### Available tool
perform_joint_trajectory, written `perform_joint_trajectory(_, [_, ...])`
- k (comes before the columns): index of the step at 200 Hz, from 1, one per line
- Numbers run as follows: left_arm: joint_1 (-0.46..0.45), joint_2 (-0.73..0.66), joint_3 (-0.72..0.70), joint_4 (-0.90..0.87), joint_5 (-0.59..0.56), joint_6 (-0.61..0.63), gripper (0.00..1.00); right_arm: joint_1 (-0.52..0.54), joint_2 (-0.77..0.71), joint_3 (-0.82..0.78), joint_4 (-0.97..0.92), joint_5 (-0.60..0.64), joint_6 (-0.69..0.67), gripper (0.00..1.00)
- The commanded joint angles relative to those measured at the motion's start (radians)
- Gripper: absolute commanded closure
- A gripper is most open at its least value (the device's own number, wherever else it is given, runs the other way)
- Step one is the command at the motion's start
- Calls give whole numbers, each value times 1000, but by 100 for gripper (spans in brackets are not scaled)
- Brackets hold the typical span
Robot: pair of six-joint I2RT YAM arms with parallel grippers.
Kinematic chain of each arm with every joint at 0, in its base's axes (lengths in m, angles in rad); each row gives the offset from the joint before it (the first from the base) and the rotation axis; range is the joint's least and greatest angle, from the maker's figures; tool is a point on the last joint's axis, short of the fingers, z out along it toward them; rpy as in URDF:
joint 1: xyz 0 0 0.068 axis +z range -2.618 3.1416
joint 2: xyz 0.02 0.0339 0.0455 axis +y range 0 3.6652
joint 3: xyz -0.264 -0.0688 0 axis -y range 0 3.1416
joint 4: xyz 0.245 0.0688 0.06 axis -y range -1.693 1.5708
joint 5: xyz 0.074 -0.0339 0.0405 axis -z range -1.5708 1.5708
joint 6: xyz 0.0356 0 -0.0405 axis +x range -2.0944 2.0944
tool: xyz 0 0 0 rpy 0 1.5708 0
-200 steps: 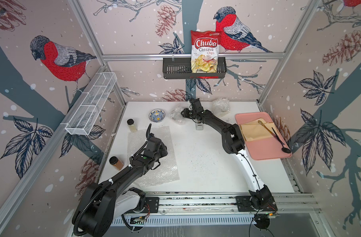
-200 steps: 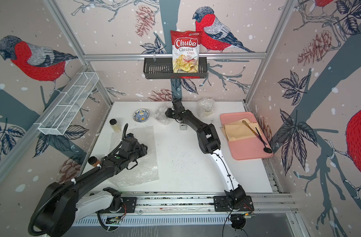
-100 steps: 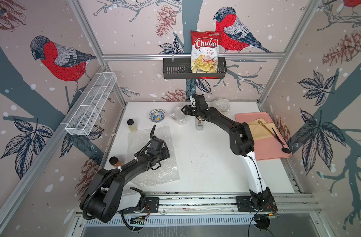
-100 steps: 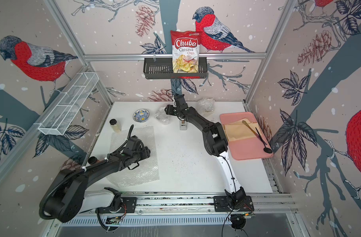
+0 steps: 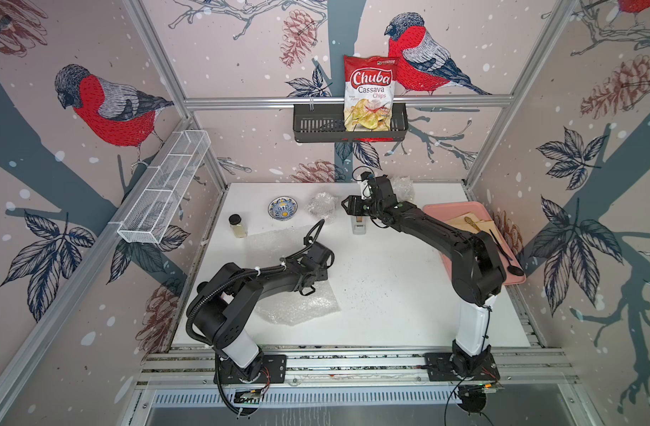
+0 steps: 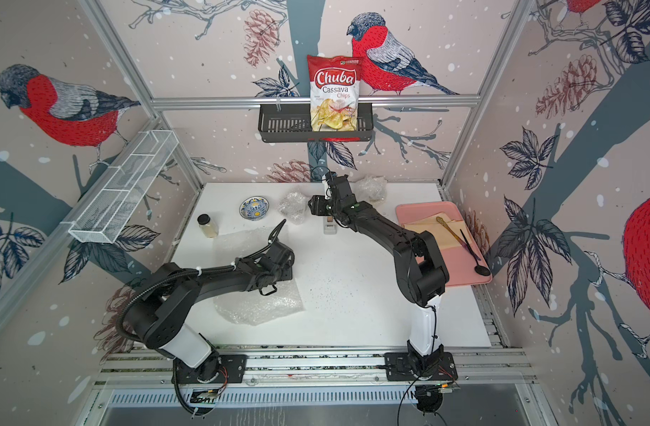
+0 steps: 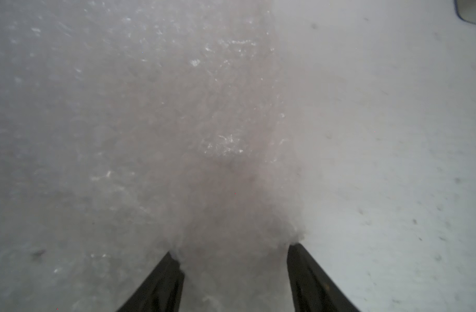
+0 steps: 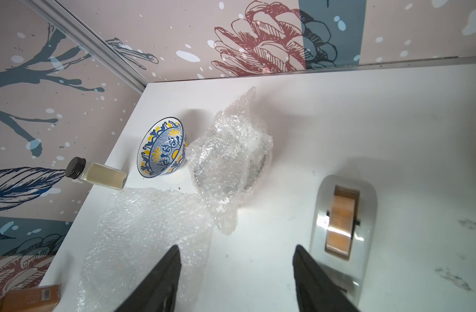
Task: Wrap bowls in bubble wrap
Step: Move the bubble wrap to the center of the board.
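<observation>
Empty and spread, the right gripper (image 8: 236, 247) hangs near the bowl (image 8: 161, 147) and wrapped bundle (image 8: 228, 162), while the left gripper (image 7: 231, 249) gapes low over the sheet (image 7: 123, 108) (laid flat, presumably for that bowl).

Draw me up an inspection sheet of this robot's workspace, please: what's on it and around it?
Surface: white table, dotted with small dark flecks.
Job's things: blue-and-yellow bowl unwrapped at the back; wrapped bundle beside it; second bundle by the back wall, contents hidden; flat bubble wrap sheet under the left arm.
Clutter: glass jar, tape dispenser, pink tray holding tan paper and a black spoon.
Grippers: left gripper open, low over the sheet; right gripper open, empty.
Cables: black cable loop at the left wrist; no snag seen.
Surroundings: bird-print walls, wire rack, black basket with a chips bag.
</observation>
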Motion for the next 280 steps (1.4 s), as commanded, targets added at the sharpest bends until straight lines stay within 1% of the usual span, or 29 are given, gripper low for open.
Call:
perform_joint_trajectory(1, [-92, 29, 26, -50, 99, -85, 39, -20, -72, -97, 59, 3, -13, 34])
perform_joint_trajectory(19, [-173, 63, 83, -33, 105, -110, 39, -43, -134, -182, 84, 2, 0, 34])
perform_joint_trajectory(42, [-239, 136, 181, -17, 117, -126, 39, -70, -208, -280, 113, -2, 14, 34])
perform_joint_trajectory(53, [-252, 179, 226, 1, 138, -138, 39, -83, -238, -316, 116, -4, 15, 34])
perform_joint_trajectory(61, [-255, 209, 235, 29, 171, -147, 40, -89, -257, -342, 117, -8, 15, 34])
perform_joint_trajectory(65, [-258, 223, 267, 45, 186, -153, 40, -94, -266, -354, 117, -11, 16, 34])
perform_joint_trajectory(82, [-267, 272, 313, 103, 239, -174, 41, -120, -310, -419, 128, -30, 23, 34])
perform_joint_trajectory(95, [-279, 295, 354, 107, 243, -183, 41, -138, -343, -464, 133, -32, 25, 34])
perform_joint_trajectory(112, [-294, 311, 399, 83, 232, -161, 41, -160, -376, -514, 135, -34, 25, 34])
perform_joint_trajectory(149, [-303, 278, 404, 18, 202, -138, 40, -190, -391, -558, 141, -54, 21, 34])
perform_joint_trajectory(169, [-303, 202, 384, -26, 124, -121, 34, -189, -383, -561, 146, -75, 23, 34])
perform_joint_trajectory(182, [-299, 150, 382, -69, 56, -105, 32, -181, -376, -561, 149, -93, 20, 34])
perform_joint_trajectory(193, [-279, 112, 385, -110, 24, -96, 32, -169, -367, -559, 141, -107, 16, 34])
perform_joint_trajectory(208, [-238, 54, 370, -138, 10, -79, 32, -140, -355, -562, 120, -110, -1, 34])
perform_joint_trajectory(232, [-140, -46, 307, -146, -2, -54, 32, -118, -335, -603, 113, -102, -20, 34])
perform_joint_trajectory(241, [-86, -75, 284, -149, 2, -41, 32, -121, -331, -623, 122, -98, -19, 34])
perform_joint_trajectory(259, [43, -120, 250, -148, 49, -8, 32, -122, -336, -653, 141, -84, -17, 34])
perform_joint_trajectory(280, [202, -135, 245, -148, 106, 35, 32, -122, -338, -671, 160, -72, -17, 34])
